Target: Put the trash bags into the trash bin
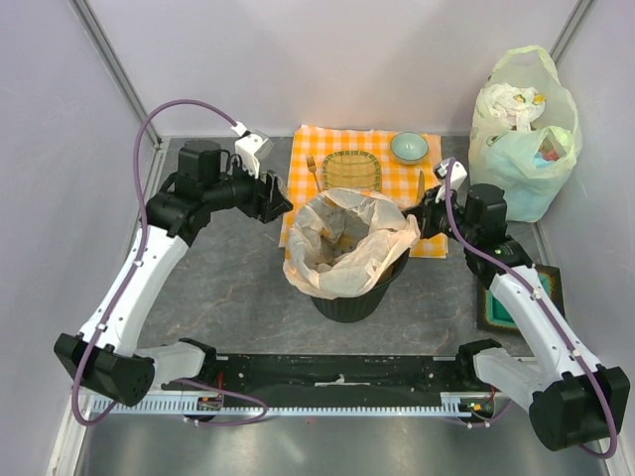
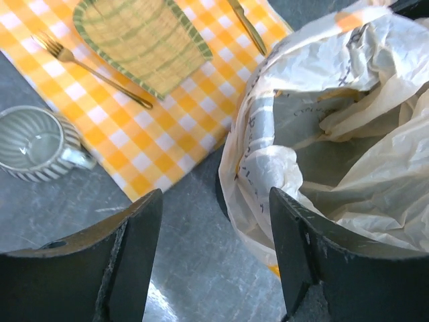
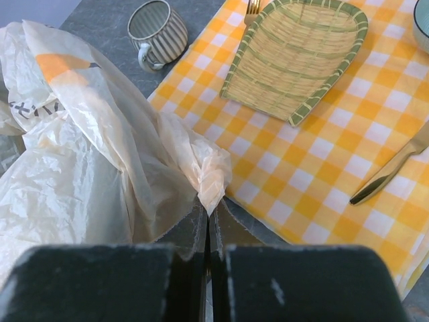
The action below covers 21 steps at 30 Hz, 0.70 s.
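Hanging over the rim of the black bin (image 1: pixel 352 302), the peach bag (image 1: pixel 310 260) is spread open like a liner in the middle of the table (image 1: pixel 228 288), its mouth wide and its crinkled edge folded down over the outside of the bin on the near side. The right gripper (image 3: pixel 208 211) is at the bag's right-hand edge, just past the rim, and its fingers are pressed tight together on a bunched corner of the plastic, which rises in a small peak right at their tips. The left gripper (image 2: pixel 214 201) hangs at the opposite, left side of the bin with its fingers spread wide apart and nothing between them but grey tabletop and the outer fold of the bag; that fold lies close by one finger, though I cannot tell whether it touches. Behind the bin an orange-and-white checked cloth (image 1: pixel 392 183) lies flat, its near edge running under the bag's overhang. On the cloth rest a woven tray (image 1: pixel 352 171), a gold fork (image 1: pixel 311 171) to its left, a knife (image 1: pixel 421 184) to its right and a small bowl (image 1: pixel 409 147) at the far corner. A ribbed grey mug (image 3: pixel 157 30) stands on the bare table just off the cloth. A stuffed green bag (image 1: pixel 526 149) sits well apart in the far right corner.
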{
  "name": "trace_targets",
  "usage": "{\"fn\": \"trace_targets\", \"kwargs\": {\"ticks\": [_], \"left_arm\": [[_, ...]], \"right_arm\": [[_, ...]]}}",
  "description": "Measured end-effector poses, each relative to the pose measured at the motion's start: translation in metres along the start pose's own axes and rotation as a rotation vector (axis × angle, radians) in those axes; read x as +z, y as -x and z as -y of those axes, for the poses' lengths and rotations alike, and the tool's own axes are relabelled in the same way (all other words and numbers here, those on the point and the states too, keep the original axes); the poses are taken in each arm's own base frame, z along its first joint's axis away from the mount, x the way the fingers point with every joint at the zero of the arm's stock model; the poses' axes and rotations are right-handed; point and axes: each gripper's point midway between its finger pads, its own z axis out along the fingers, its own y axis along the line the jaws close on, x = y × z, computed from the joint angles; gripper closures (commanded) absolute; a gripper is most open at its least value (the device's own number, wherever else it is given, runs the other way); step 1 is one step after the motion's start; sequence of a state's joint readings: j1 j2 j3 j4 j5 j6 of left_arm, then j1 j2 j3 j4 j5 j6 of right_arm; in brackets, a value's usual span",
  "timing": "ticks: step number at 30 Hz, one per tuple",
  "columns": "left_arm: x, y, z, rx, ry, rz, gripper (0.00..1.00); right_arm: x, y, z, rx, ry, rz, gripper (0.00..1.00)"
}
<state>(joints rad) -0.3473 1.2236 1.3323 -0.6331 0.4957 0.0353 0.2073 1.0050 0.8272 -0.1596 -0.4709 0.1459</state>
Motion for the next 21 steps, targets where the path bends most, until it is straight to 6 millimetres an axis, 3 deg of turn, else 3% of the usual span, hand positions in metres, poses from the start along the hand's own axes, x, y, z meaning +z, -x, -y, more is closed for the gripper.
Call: {"fn": "trace_targets", "kwargs": {"ticks": [2,4,8,14,18,20,21], "left_arm": [[-0.004,0.01,0.002,0.03,-0.002,0.016,0.26],[-0.005,0.02,0.005,0.048,-0.016,0.026,0.26],[0.009,0.034,0.014,0.078,-0.06,0.026,0.26],[0.041,0.011,0.026,0.091,-0.123,-0.076,0.27],[0.053,-0.005,0.034,0.143,-0.125,-0.14,0.39],[0.057,-0.007,0.036,0.176,-0.112,-0.16,0.46],[0.059,-0.008,0.036,0.191,-0.102,-0.167,0.54]], "right_arm": [[-0.001,-0.002,0.0,0.003,0.001,-0.008,0.99],[-0.002,-0.004,-0.001,0.007,0.0,-0.016,0.83],[-0.004,-0.007,-0.001,0.011,-0.004,-0.028,0.67],[-0.01,0.008,-0.002,0.023,-0.031,-0.025,0.45],[-0.021,0.036,-0.008,0.019,-0.047,0.027,0.24],[-0.028,0.049,-0.012,0.012,-0.054,0.057,0.19],[-0.031,0.054,-0.013,0.007,-0.057,0.067,0.15]]}}
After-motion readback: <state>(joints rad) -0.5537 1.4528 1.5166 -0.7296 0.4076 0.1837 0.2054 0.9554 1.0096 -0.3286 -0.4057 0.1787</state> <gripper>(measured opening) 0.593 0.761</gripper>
